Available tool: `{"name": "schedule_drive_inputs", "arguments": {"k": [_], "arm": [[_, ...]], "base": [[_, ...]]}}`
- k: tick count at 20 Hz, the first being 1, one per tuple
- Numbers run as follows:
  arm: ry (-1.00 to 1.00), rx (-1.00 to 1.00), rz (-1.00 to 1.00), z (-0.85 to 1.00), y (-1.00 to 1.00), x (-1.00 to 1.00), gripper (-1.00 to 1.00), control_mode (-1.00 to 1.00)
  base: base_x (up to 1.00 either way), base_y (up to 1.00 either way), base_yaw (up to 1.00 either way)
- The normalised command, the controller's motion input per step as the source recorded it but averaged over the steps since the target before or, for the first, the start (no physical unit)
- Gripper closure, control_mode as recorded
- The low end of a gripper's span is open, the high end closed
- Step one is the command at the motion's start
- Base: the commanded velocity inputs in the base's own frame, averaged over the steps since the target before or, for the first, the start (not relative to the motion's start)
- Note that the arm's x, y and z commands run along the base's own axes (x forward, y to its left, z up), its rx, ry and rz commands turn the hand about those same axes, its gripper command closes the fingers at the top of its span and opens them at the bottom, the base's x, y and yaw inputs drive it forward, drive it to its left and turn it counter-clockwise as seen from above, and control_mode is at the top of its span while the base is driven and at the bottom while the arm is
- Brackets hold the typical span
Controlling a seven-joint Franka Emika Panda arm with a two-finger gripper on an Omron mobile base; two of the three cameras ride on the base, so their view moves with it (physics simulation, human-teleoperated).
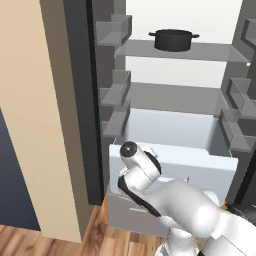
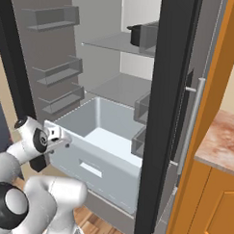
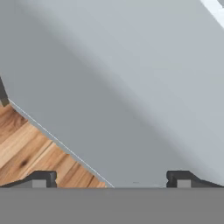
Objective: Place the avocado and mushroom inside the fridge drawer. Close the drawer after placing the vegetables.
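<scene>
I had the arm folded low, its pincer [image 3: 111, 179] spread wide and holding nothing, the pulled-out fridge drawer [image 3: 131, 87] close ahead, wood floor [image 3: 30, 148] below.

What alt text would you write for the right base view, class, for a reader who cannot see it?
An open fridge with its wide, pale bluish-white translucent drawer pulled out and nothing visible inside it. A white robot arm stands at the drawer's near left corner, above a wooden floor. A black pot sits on an upper glass shelf, partly hidden by the dark fridge door.
</scene>
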Motion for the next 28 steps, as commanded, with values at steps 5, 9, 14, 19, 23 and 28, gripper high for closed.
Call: {"name": "schedule_drive_inputs", "arguments": {"k": [5,9,14,19,23,28], "arm": [[0.08,0.00,0.01,-0.11,-0.18,0.66,-1.00,-1.00],[0.02,0.01,0.00,-0.10,-0.32,0.49,-1.00,-1.00],[0.00,0.04,0.02,0.00,-0.52,0.49,-1.00,-1.00],[0.00,0.05,0.05,0.00,-0.59,0.35,-1.00,-1.00],[-0.01,0.08,0.06,-0.03,-0.68,0.32,-1.00,-1.00],[-0.02,0.08,0.03,0.00,-0.62,0.37,-1.00,-1.00]], "base": [[0.00,0.00,0.00],[0.00,0.00,0.00],[0.00,0.00,0.00],[0.00,0.00,0.00],[0.00,0.00,0.00],[0.00,0.00,0.00]]}}
